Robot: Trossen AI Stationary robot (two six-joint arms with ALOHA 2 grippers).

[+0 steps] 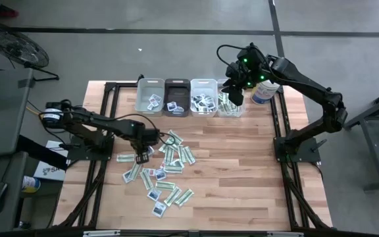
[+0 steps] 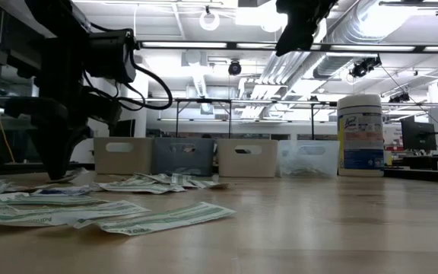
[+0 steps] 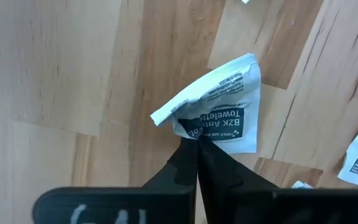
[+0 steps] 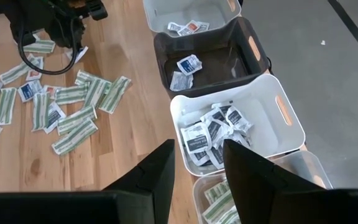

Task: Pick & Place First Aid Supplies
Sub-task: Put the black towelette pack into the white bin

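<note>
Towelette packet [image 3: 219, 106]: white with a dark-blue panel, pinched at its lower edge, on the tabletop [image 1: 242, 171] at the pile's left side.
Left gripper [image 3: 196, 144]: jaws clamped on the towelette packet.
Packet pile [image 1: 163, 168]: spread left of tabletop centre.
Right gripper [image 4: 197, 165]: jaws apart, above the bins [image 1: 202, 99] at the far edge.

Packets [image 1: 166, 172] scattered on table [image 1: 242, 171]; bins [image 1: 189, 97] behind them.

Bright overhead lighting, low view backlit
</note>
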